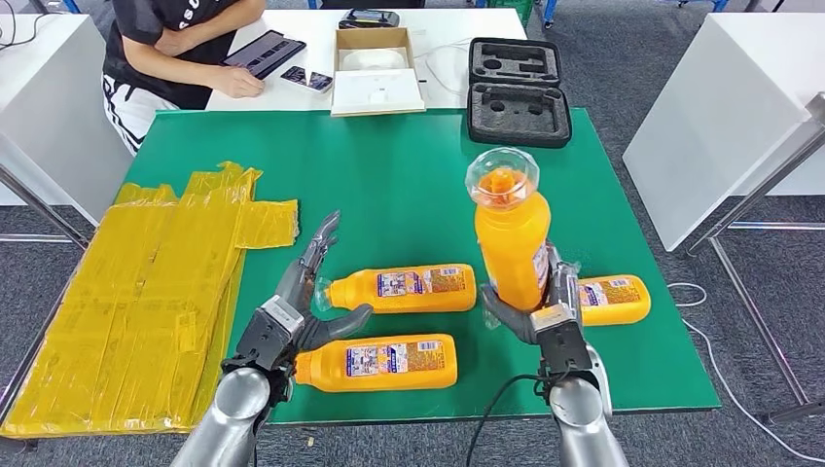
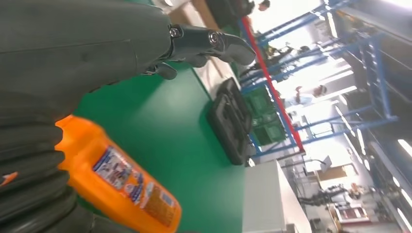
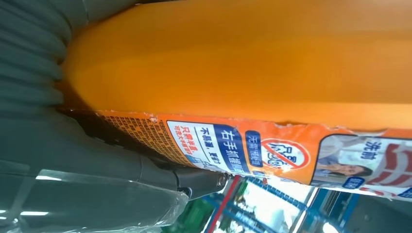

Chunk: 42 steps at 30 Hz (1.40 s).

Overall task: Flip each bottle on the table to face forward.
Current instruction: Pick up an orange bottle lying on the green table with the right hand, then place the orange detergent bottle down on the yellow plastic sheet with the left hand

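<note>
Four orange bottles are in the head view. My right hand (image 1: 541, 309) grips one bottle (image 1: 512, 238) upright above the green table (image 1: 389, 175), its clear cap on top; the right wrist view shows that held bottle (image 3: 243, 63) close up, with its label (image 3: 272, 150). A second bottle (image 1: 401, 289) lies on its side mid-table, label up. A third bottle (image 1: 377, 363) lies nearer the front edge, and the left wrist view shows the second one. A fourth bottle (image 1: 615, 299) lies just right of my right hand. My left hand (image 1: 300, 302) hovers with fingers apart at the necks of the two lying bottles, holding nothing.
Yellow taped sheeting (image 1: 146, 292) covers the table's left part. A black foam case (image 1: 516, 92) sits at the far edge. Beyond it a white table carries an open cardboard box (image 1: 375, 70), and a person (image 1: 175, 49) sits there. A white table (image 1: 720, 117) stands to the right.
</note>
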Available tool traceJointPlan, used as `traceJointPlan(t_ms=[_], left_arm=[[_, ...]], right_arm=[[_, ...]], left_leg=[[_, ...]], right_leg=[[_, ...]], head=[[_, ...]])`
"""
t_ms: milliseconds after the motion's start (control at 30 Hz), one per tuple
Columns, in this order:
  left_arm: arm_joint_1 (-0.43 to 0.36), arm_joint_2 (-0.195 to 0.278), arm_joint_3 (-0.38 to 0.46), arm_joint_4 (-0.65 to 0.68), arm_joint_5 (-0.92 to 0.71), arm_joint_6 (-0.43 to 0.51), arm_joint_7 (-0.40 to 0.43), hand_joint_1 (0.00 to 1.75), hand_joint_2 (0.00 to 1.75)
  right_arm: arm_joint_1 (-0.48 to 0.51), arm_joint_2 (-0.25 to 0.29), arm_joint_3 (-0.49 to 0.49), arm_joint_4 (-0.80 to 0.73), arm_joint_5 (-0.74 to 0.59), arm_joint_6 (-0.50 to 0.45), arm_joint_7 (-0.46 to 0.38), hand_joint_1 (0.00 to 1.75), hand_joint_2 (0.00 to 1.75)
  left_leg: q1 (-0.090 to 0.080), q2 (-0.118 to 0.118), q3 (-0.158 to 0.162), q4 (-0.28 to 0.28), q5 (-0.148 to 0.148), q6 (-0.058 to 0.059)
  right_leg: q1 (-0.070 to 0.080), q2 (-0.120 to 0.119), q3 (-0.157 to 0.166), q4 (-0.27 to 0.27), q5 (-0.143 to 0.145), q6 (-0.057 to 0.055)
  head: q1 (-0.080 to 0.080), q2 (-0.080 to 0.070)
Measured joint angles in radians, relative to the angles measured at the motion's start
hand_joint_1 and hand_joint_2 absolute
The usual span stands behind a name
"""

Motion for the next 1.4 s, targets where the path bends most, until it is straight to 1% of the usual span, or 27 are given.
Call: traceJointPlan(t_ms=[300,367,433,567,633,700,900,1167,1267,1400], left_arm=[[-0.01,0.021,-0.022,-0.017,0.001,-0.003,0.002,0.0,1.75],[-0.014,0.024,-0.024,-0.017,0.011,-0.019,0.001,0.0,1.75],[-0.027,0.026,-0.029,-0.022,0.043,-0.067,0.008,0.0,1.75],[-0.084,0.033,-0.045,-0.041,0.129,-0.191,0.061,0.0,1.75],[-0.111,0.037,-0.051,-0.053,0.159,-0.23,0.079,0.0,1.75],[-0.131,0.041,-0.053,-0.064,0.177,-0.249,0.089,0.0,1.75],[-0.168,0.054,-0.068,-0.072,0.217,-0.256,0.101,0.0,1.75],[-0.18,0.06,-0.087,-0.073,0.263,-0.259,0.099,0.0,1.75],[-0.181,0.063,-0.093,-0.074,0.27,-0.258,0.1,0.0,1.75],[-0.18,0.066,-0.096,-0.074,0.271,-0.258,0.1,0.0,1.75]], right_arm=[[-0.021,0.002,0.041,0.035,-0.008,-0.009,-0.002,1.75,1.75],[-0.023,0.002,0.047,0.04,-0.017,-0.004,-0.008,1.75,1.75],[-0.035,0.002,0.059,0.05,-0.041,0.014,-0.029,1.75,1.75],[-0.089,0.005,0.111,0.093,-0.105,0.059,-0.094,1.75,1.75],[-0.12,0.006,0.141,0.109,-0.12,0.069,-0.106,1.75,1.75],[-0.143,0.007,0.167,0.119,-0.125,0.07,-0.106,1.75,1.75],[-0.178,0.007,0.232,0.145,-0.112,0.087,-0.093,1.75,1.75],[-0.232,0.0,0.339,0.217,-0.073,0.217,-0.079,1.75,1.75],[-0.25,-0.007,0.355,0.244,-0.083,0.248,-0.072,1.75,1.75],[-0.262,-0.013,0.366,0.266,-0.088,0.257,-0.07,1.75,1.75]], left_leg=[[0.0,0.0,-0.002,0.0,-0.001,0.0],[0.0,0.0,-0.002,0.0,-0.001,0.0],[0.0,0.0,-0.002,0.0,0.0,0.0],[0.0,0.0,-0.002,0.0,0.001,-0.001],[0.0,0.0,-0.001,0.0,0.002,-0.001],[0.0,0.0,-0.001,0.0,0.002,0.0],[0.0,0.0,-0.002,0.0,0.002,0.0],[0.0,-0.001,-0.002,0.0,0.002,0.0],[0.0,-0.001,-0.002,0.0,0.002,0.0],[0.0,-0.001,-0.002,0.0,0.002,0.0]], right_leg=[[0.0,-0.001,-0.001,0.0,0.0,0.0],[0.0,-0.001,-0.001,0.0,0.0,0.0],[0.0,-0.001,-0.001,0.0,0.0,0.0],[0.0,-0.001,-0.001,0.0,0.0,0.0],[0.0,-0.001,-0.001,0.0,0.001,0.0],[0.0,-0.001,-0.001,0.001,0.001,0.0],[0.0,-0.001,-0.001,0.001,0.001,0.0],[0.0,-0.001,-0.002,0.001,0.0,0.0],[0.0,-0.001,-0.002,0.001,0.0,0.0],[0.0,-0.001,-0.002,0.001,0.001,0.0]], head=[[0.0,0.0],[0.0,0.0],[0.0,0.0],[0.0,0.0],[0.0,0.0],[0.0,0.0],[0.0,0.0],[0.0,0.0],[0.0,0.0],[0.0,0.0]])
